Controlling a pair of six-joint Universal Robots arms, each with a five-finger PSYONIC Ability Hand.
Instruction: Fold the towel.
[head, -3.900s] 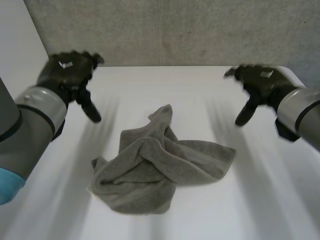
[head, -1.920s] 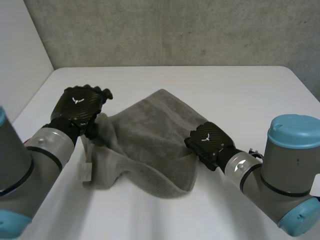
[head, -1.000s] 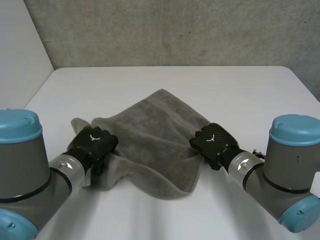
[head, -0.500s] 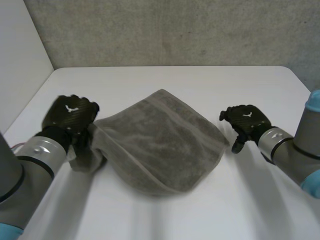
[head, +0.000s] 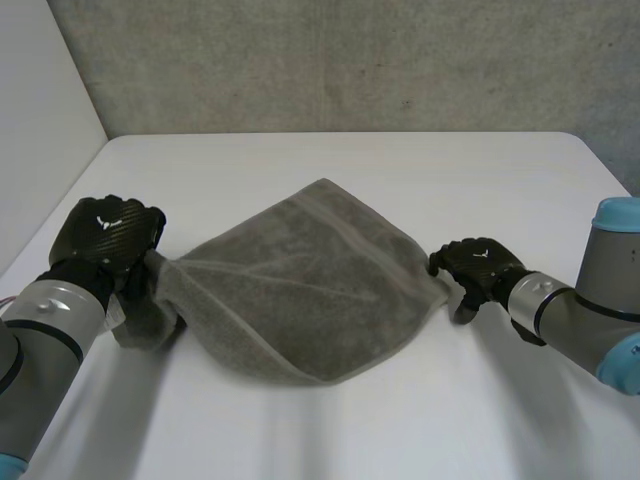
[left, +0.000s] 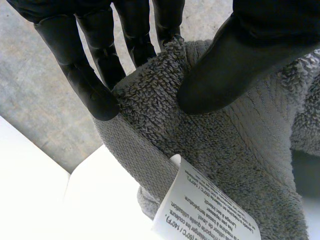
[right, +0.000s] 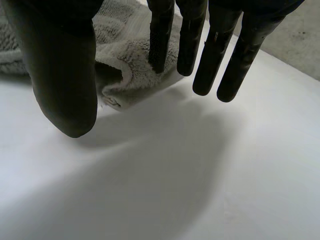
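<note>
One towel (head: 310, 280), left hand (head: 105, 235) pinching it

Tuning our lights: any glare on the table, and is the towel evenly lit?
Head view: no glare on the table, the towel evenly lit. Left wrist view: the white table is brightest. Right wrist view: a dark hollow under the towel's curled edge.

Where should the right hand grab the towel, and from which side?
Probably the free corner at the right hand's fingertips, coming in from the robot's right. That hemmed corner seems to curl slightly off the table, leaving room for a thumb underneath. The left hand pinches the opposite corner of the towel, by the care label.
</note>
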